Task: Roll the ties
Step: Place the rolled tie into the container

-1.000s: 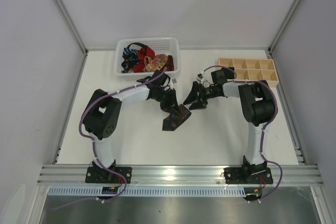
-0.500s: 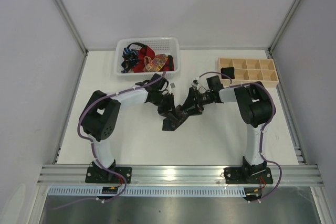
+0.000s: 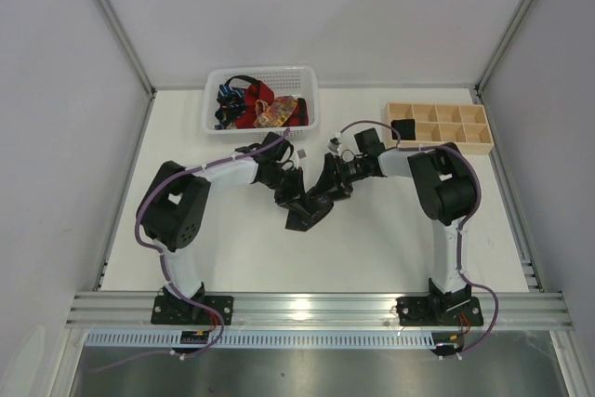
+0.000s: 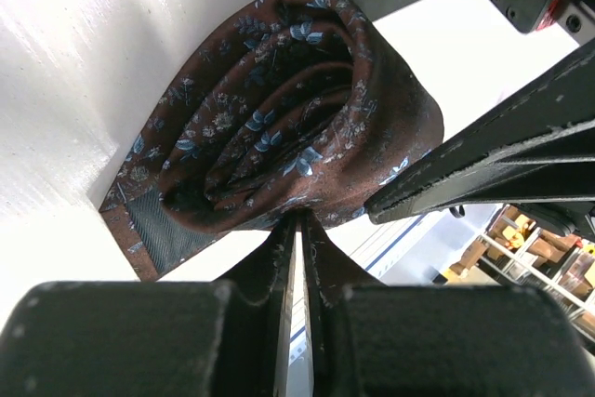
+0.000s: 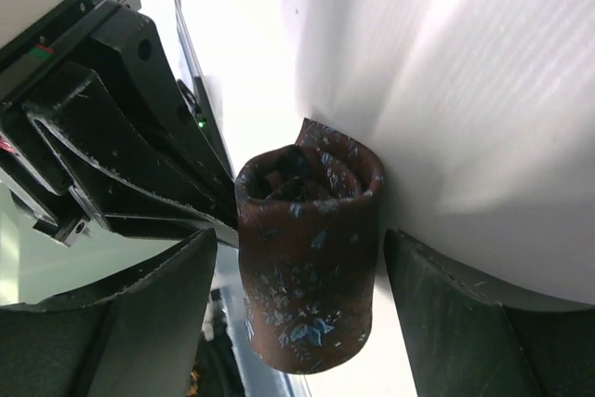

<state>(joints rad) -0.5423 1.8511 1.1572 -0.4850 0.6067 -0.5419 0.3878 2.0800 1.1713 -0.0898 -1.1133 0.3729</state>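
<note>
A dark brown tie (image 4: 279,127) with a fine blue flower pattern is rolled into a thick coil on the white table. In the top view the tie (image 3: 305,216) lies at the table's middle, between the two arms. My left gripper (image 4: 299,222) is shut on the roll's outer edge, its tips pinching the fabric. My right gripper (image 5: 307,318) is open and straddles the roll (image 5: 307,258), one finger (image 5: 153,323) on each side and neither clearly touching it. From above, the left gripper (image 3: 290,191) and right gripper (image 3: 327,188) meet over the roll.
A white mesh basket (image 3: 216,90) at the back left holds more ties (image 3: 260,111) in red, blue and orange. A pale wooden tray (image 3: 442,125) with square compartments stands at the back right, with a dark roll (image 3: 403,127) in one compartment.
My right gripper has moved slightly left at the roll and now straddles it. The left gripper and roll have shifted only slightly.
</note>
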